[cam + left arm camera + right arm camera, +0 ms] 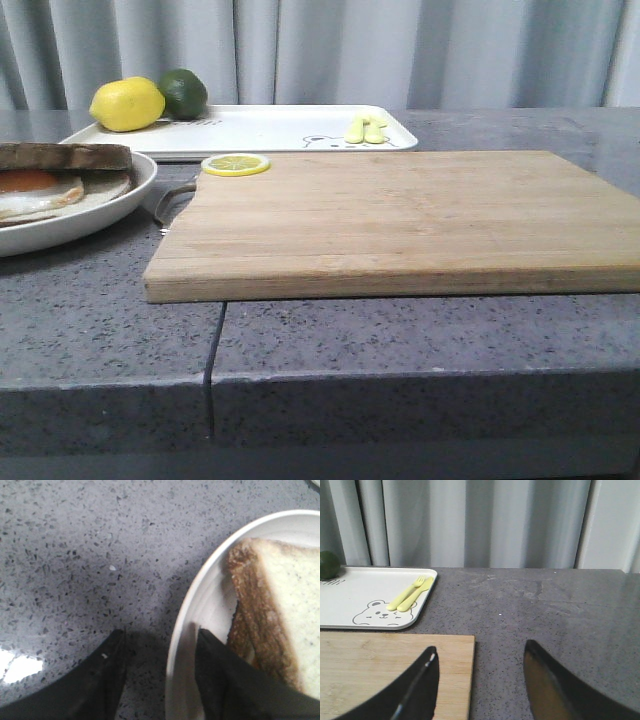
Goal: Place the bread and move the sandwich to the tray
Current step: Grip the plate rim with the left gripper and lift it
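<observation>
The sandwich lies on a round white plate at the left. A fried egg with an orange yolk shows under a brown-crusted bread slice. In the left wrist view the bread is pale with a dark crust. My left gripper is open and straddles the plate rim, one finger over the counter and one inside the plate beside the bread. The white tray stands at the back and also shows in the right wrist view. My right gripper is open and empty over the cutting board's right edge.
A wooden cutting board fills the middle, with a lemon slice on its far left corner. A lemon, an avocado and yellow cutlery lie on the tray. Grey curtains hang behind.
</observation>
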